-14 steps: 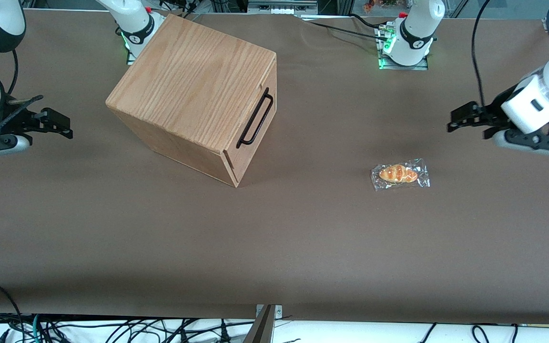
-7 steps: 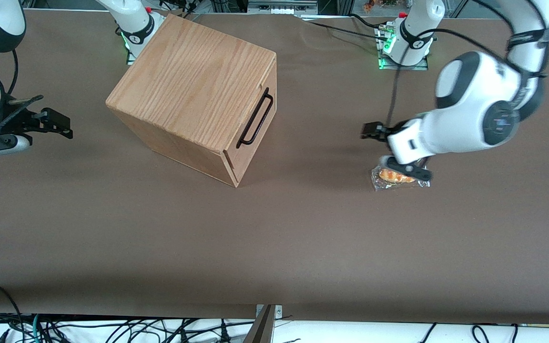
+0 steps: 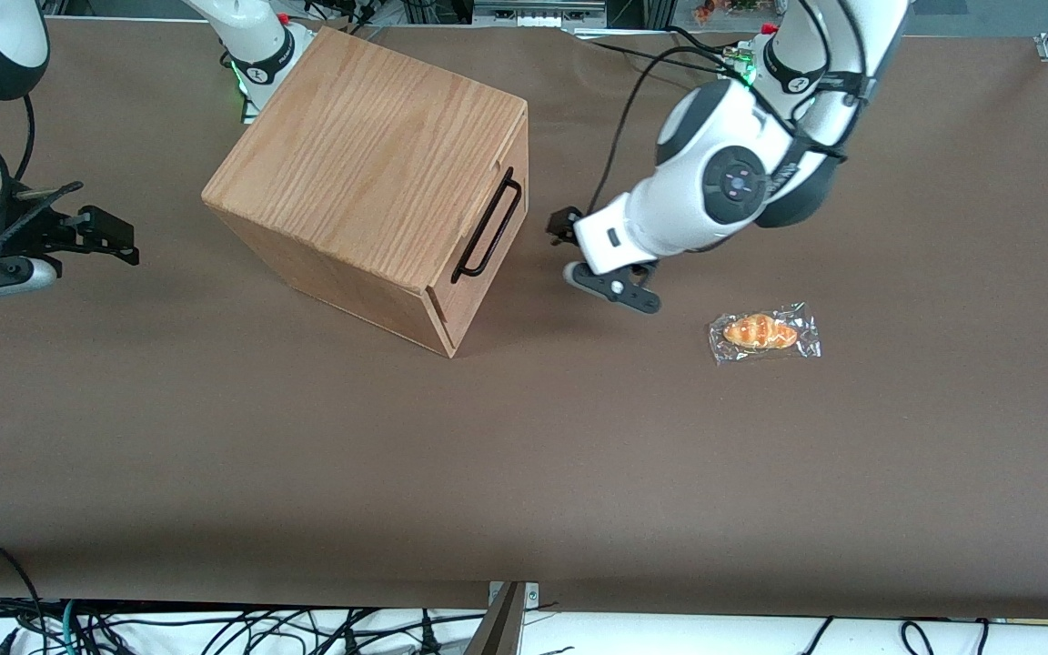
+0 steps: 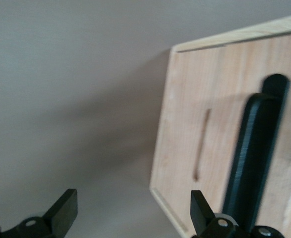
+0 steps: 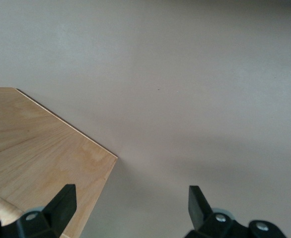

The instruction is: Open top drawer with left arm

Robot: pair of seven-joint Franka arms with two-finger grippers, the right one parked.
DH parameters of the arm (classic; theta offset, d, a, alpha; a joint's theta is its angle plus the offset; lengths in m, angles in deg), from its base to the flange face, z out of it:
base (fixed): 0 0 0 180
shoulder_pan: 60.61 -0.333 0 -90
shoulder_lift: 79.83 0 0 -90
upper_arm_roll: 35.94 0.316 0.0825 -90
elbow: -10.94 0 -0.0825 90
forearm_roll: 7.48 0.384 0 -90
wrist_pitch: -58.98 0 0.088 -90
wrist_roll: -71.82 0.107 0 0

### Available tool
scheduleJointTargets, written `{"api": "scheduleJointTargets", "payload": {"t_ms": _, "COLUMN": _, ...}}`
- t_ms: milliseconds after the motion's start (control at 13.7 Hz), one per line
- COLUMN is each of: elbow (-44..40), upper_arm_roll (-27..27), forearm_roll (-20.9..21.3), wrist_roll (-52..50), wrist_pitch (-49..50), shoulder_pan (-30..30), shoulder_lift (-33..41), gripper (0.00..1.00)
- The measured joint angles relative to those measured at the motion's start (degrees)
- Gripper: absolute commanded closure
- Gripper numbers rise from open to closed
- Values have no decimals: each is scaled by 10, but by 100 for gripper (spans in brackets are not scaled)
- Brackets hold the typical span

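The wooden box cabinet (image 3: pixel 369 155) stands on the brown table, turned at an angle. Its top drawer (image 3: pixel 498 266) is closed, with the long black bar handle (image 3: pixel 486 227) on its front. My left arm (image 3: pixel 715 182) reaches in over the table, and its black gripper (image 3: pixel 560 227) hovers a short way in front of the handle without touching it. In the left wrist view the gripper (image 4: pixel 133 210) is open with nothing between its fingers; the drawer front (image 4: pixel 200 109) and the handle (image 4: pixel 254 158) fill the space just ahead of one finger (image 4: pixel 201 208).
A wrapped bread roll (image 3: pixel 763 332) lies on the table toward the working arm's end, nearer the front camera than the gripper. The brown table cover (image 3: pixel 524 455) stretches wide toward the front camera. Cables run along the table's near edge.
The left arm has swung in from the working arm's end of the table, passed over the bread roll, and now holds its gripper close in front of the drawer handle. The cabinet has not moved.
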Motion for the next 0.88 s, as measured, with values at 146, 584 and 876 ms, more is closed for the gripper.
{"api": "scheduleJointTargets", "payload": {"t_ms": 146, "elbow": 0, "upper_arm_roll": 0, "forearm_roll": -21, "wrist_roll": -11, "wrist_pitch": -31, "shoulder_pan": 23, "shoulder_lift": -12, "gripper": 0}}
{"api": "scheduleJointTargets", "payload": {"t_ms": 584, "elbow": -22, "upper_arm_roll": 1, "forearm_roll": -61, "wrist_roll": -15, "wrist_pitch": -43, "shoulder_pan": 47, "shoulder_lift": -34, "gripper": 0}}
{"api": "scheduleJointTargets", "payload": {"t_ms": 876, "elbow": -24, "upper_arm_roll": 3, "forearm_roll": -61, "wrist_roll": -28, "wrist_pitch": -50, "shoulder_pan": 67, "shoulder_lift": -45, "gripper": 0}}
